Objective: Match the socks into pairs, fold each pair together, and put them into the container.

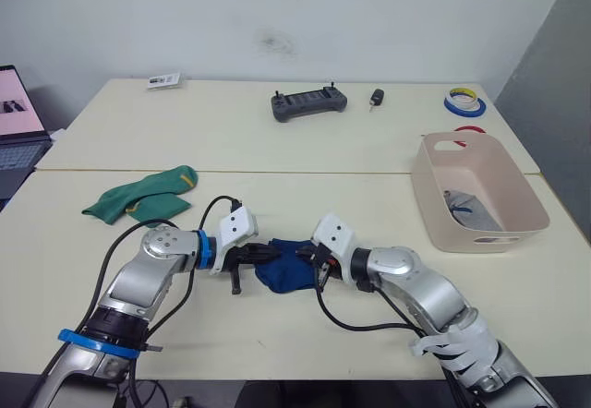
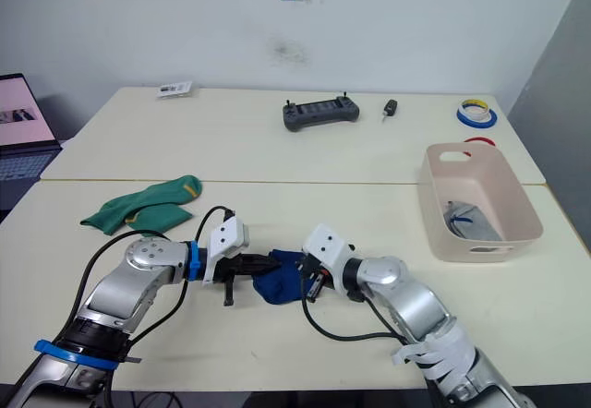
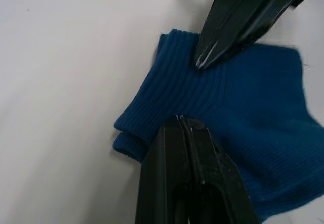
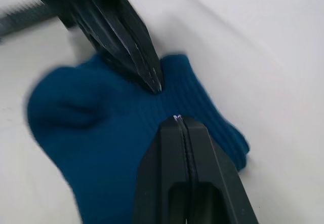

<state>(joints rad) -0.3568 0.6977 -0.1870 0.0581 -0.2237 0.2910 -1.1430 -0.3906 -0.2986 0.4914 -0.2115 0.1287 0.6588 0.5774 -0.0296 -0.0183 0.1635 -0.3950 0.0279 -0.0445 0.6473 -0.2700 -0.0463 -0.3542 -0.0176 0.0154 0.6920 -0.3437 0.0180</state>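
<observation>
While the pink container [image 1: 480, 228] at table right already holds the grey socks [image 1: 462, 207], the green socks [image 1: 143, 197] lie unfolded at left; at centre, the left gripper [image 1: 266, 255] and right gripper [image 1: 314, 259], each clenched, pinch the blue socks [image 1: 286, 268].

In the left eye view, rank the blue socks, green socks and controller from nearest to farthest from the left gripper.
1. Blue socks: at the left gripper, between both grippers.
2. Green socks: farther back on the robot's left.
3. Controller: at the far table edge.
</observation>
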